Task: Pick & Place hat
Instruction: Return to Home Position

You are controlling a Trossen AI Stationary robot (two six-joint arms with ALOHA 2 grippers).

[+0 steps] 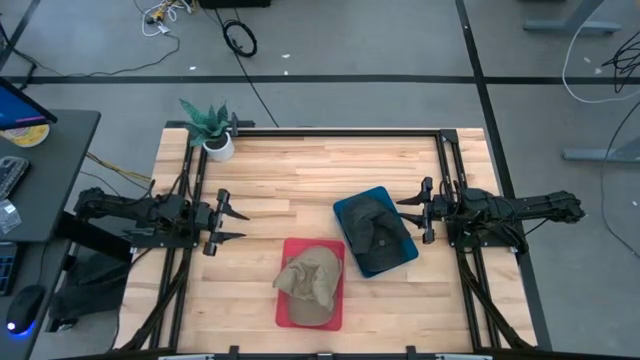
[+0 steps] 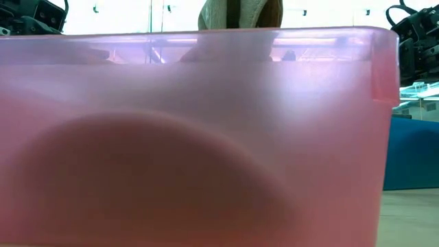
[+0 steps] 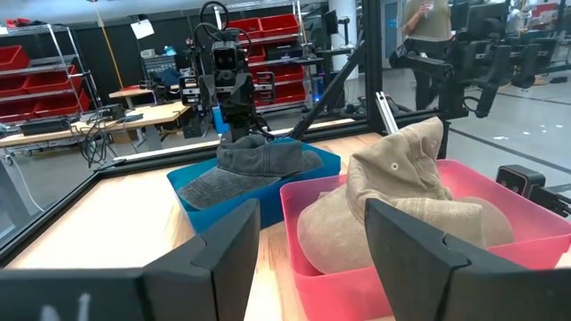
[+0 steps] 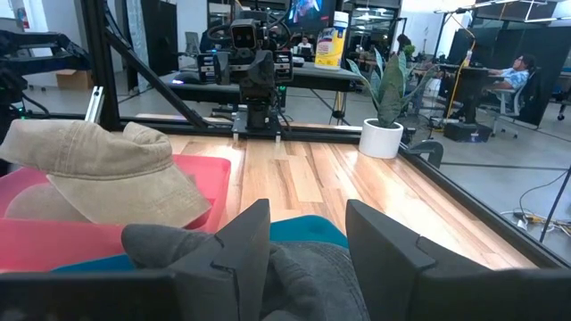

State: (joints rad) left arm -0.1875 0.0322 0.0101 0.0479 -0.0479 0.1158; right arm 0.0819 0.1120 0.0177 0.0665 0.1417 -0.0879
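A tan cap (image 1: 312, 281) lies in a red bin (image 1: 288, 312) near the table's front middle; it also shows in the left wrist view (image 3: 401, 201) and the right wrist view (image 4: 98, 165). A dark grey cap (image 1: 382, 230) lies in a blue bin (image 1: 352, 208) to its right; it also shows in the left wrist view (image 3: 254, 160). My left gripper (image 1: 228, 224) is open and empty, left of the red bin. My right gripper (image 1: 413, 210) is open and empty at the blue bin's right side, its fingers over the grey cap's edge (image 4: 303, 276).
A potted plant (image 1: 212, 130) stands at the table's far left corner. Black frame rails (image 1: 340, 131) run along the table's far edge and both sides. The red bin's wall (image 2: 206, 137) fills the low view. Bare wood lies between the bins and the far rail.
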